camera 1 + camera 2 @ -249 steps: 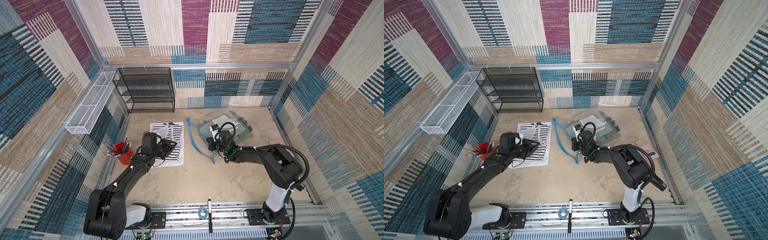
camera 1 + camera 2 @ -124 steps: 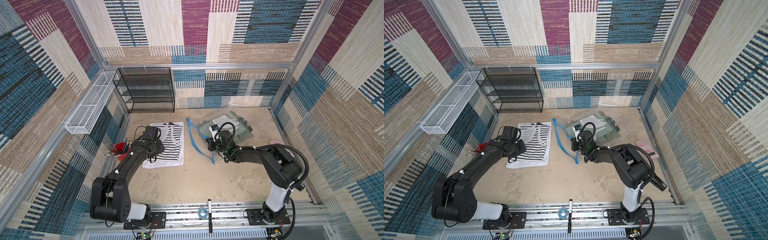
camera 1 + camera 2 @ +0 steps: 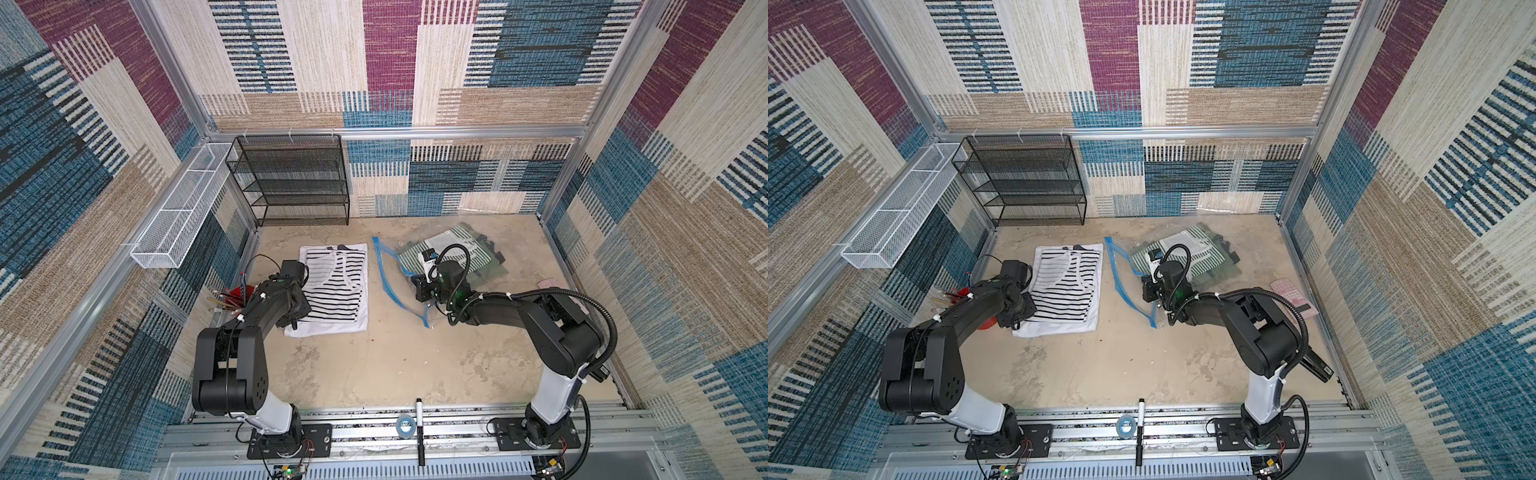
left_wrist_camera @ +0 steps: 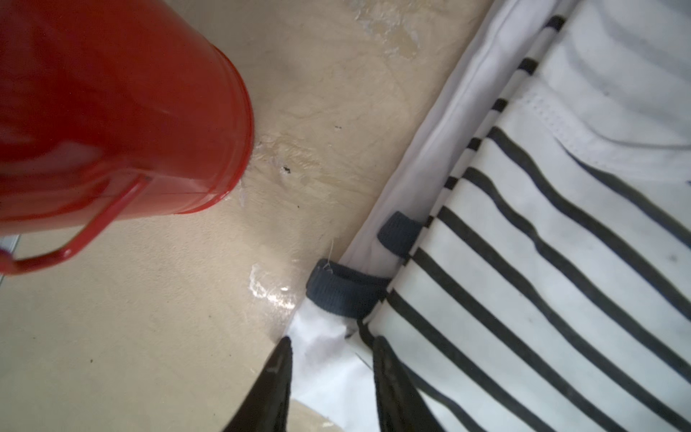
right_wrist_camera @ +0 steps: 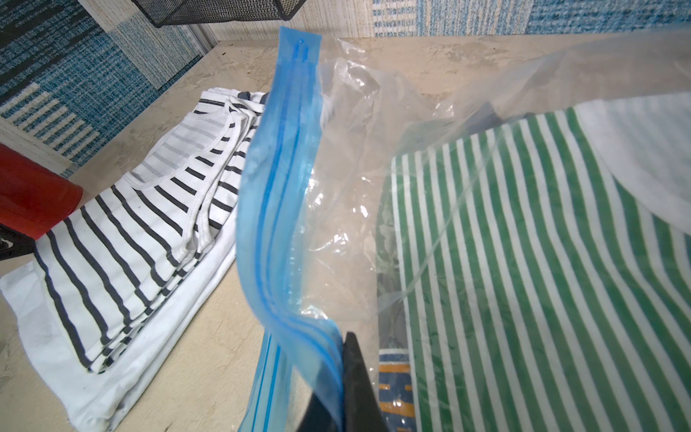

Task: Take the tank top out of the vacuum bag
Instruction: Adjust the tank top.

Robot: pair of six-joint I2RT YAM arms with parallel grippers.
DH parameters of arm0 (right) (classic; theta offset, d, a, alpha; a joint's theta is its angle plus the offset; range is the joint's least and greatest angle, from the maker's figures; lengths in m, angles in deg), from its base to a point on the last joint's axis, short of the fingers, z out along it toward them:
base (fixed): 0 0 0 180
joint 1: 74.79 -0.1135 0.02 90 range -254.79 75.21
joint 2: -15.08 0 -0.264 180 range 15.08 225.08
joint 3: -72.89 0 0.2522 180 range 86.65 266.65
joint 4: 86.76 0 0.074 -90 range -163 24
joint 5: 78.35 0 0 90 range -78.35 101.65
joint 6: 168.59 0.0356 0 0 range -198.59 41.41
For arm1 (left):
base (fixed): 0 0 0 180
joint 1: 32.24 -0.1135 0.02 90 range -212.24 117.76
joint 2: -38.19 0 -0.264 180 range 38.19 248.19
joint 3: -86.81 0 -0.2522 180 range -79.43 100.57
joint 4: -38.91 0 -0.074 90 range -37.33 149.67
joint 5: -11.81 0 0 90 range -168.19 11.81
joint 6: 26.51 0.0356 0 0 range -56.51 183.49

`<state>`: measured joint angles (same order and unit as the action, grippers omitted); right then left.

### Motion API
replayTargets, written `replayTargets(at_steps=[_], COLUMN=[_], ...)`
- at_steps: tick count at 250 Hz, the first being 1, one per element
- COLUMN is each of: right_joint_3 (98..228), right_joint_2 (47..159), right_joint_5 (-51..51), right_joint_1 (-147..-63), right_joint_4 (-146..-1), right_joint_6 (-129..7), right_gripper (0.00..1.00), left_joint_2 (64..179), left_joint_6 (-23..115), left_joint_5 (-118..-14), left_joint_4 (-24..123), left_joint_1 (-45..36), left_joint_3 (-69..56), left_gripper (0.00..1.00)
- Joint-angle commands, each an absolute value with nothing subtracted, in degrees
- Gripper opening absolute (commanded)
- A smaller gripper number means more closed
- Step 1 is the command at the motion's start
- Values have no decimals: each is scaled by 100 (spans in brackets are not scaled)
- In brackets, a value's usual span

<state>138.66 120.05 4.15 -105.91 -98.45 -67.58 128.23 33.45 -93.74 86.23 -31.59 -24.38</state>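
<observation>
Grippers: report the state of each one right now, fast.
Left gripper: open, jaws apart over the white shirt's corner.
Right gripper: shut on the vacuum bag, at its blue zip strip.

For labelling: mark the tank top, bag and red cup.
tank top [image 3: 336, 291], in a top view, striped front.
bag [image 5: 278, 194], right wrist view, blue zip strip.
red cup [image 4: 112, 112], left wrist view, side wall.

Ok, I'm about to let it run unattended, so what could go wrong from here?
The left claw stands open astride the corner of the white garment under the black-striped tank top; pulling away could snag it.
The red bucket stands close beside that claw; a swing could tip it.
The right claw is shut on the zip strip of the vacuum bag; a tug could drag out the green-striped garment inside.
</observation>
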Motion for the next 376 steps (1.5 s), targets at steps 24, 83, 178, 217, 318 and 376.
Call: replayTargets(at_steps=[24, 83, 178, 217, 318, 376], right_joint_3=[13929, 13934, 13938, 13937, 13969, 13982], right_joint_2=[12046, 12039, 12015, 12011, 12038, 12064], right_joint_5=[353, 339, 287, 269, 215, 203], right_joint_1=[-10599, -10591, -10599, -10599, -10596, -10599], right_joint_4=[-9853, -9849, -9844, -9833, -9815, -9807], right_joint_6=[-6778, -6786, -6778, -6774, -6763, -6760], right_gripper=[0, 0, 0, 0, 0, 0], left_joint_2=[13094, 13158, 12431, 12022, 11199, 11035], left_joint_6=[3390, 3308, 3277, 3207, 3150, 3290], left_joint_5=[-8834, -8779, -8909, -8818, -8627, -8671], left_joint_4=[8271, 8203, 8452, 8604, 8783, 8800], left_joint_1=[-3188, -3188, -3188, -3188, -3177, -3171], left_joint_3=[-2401, -2511, -2651, -2717, -3007, -3018], left_gripper=[36, 13, 0, 0, 0, 0])
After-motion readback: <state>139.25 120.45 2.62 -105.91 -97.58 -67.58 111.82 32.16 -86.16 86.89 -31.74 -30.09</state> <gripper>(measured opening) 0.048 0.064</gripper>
